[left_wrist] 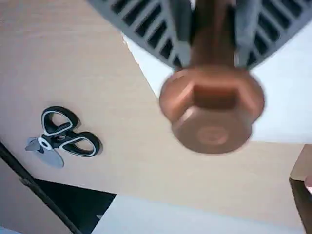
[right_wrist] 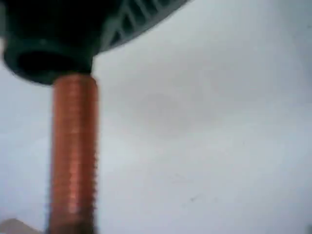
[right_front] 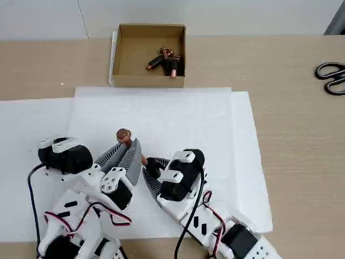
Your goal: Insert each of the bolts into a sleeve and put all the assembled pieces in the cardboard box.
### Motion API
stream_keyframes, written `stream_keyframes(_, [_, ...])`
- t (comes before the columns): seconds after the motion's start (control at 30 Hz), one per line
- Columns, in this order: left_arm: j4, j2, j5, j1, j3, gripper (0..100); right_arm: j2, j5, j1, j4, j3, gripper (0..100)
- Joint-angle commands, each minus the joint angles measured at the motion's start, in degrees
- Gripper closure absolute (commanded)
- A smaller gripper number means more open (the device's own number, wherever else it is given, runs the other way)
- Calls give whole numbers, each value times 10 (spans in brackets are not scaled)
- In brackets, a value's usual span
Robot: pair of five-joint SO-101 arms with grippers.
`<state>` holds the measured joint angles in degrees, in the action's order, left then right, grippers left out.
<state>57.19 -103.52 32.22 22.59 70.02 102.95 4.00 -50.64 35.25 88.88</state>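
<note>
A copper bolt (right_front: 123,135) with a hex flange head (left_wrist: 212,109) is held by its shaft in my left gripper (right_front: 130,145), which is shut on it above the white sheet. Just to its right, my right gripper (right_front: 151,167) is shut on a black sleeve (right_wrist: 46,56). The bolt's threaded shaft (right_wrist: 73,151) is not in the sleeve yet; its tip is at the rim, beside the open mouth. The cardboard box (right_front: 122,54) stands at the far edge of the sheet, with several assembled copper-and-black pieces (right_front: 166,60) in its right part.
A white sheet (right_front: 188,124) covers the middle of the wooden table (right_front: 291,135). Black-handled scissors (right_front: 331,78) lie at the far right edge, also in the left wrist view as scissors (left_wrist: 63,136). Both arms crowd the near edge.
</note>
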Motion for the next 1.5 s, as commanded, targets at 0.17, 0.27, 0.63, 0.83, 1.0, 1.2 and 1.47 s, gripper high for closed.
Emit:
stream_keyframes(0.17, [-10,-1,18,34,1,993,8,2,-24,-5,-43,995])
stream_keyframes(0.27, [-11,-1,25,37,1,993,8,2,-24,-5,-41,995])
stream_keyframes(0.63, [49,-2,3,44,-2,993,8,1,-22,-5,-45,995])
stream_keyframes(0.83, [70,-2,-18,93,-3,993,8,1,-22,-7,-46,995])
stream_keyframes(1.0, [97,-1,-45,98,-2,993,7,0,-22,-7,-69,995])
stream_keyframes(1.2, [116,-1,-58,98,-2,993,7,-14,-22,-4,-76,995])
stream_keyframes(1.47, [120,-1,-110,98,10,993,7,-17,-22,-5,-70,995])
